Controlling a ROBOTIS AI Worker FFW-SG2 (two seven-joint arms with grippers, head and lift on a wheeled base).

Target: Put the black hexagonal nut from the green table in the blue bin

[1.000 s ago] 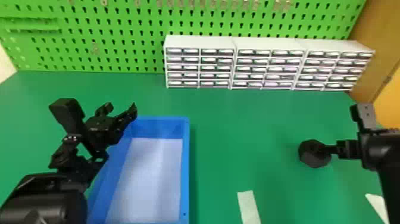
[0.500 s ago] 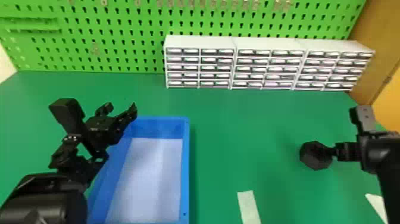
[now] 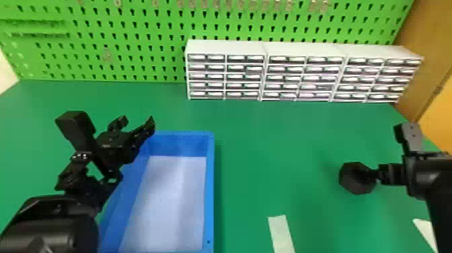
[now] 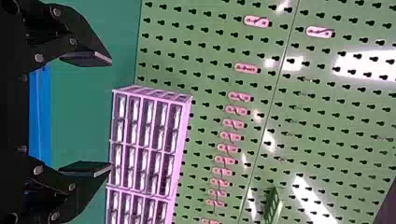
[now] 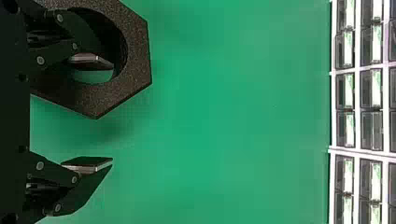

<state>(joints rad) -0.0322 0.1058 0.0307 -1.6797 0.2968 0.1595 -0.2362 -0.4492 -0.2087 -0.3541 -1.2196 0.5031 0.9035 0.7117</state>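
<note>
Green counter [image 3: 269, 144], pegboard [image 3: 134, 53] in bkgd: black hexagonal nut [image 5: 135, 60] sits on robot's R side, well apart from blue bin [image 3: 210, 188]. R gripper [image 5: 112, 113] has fingers wide, one over nut's hole, one outside; closing may pinch one wall off-ctr., so nut could tip or slip on lift. L gripper [image 4: 111, 113], fingers also wide, hangs nr. bin, possibly obstructing drop-off.

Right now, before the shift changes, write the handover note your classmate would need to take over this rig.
Right gripper: fingers open, one over the hole of the black hexagonal nut, the other outside it.
Left gripper: open, by the blue bin.
Nut: on the green table, right of the bin.
Done: right gripper at the nut.
Left: grip, lift, place in bin.
</note>
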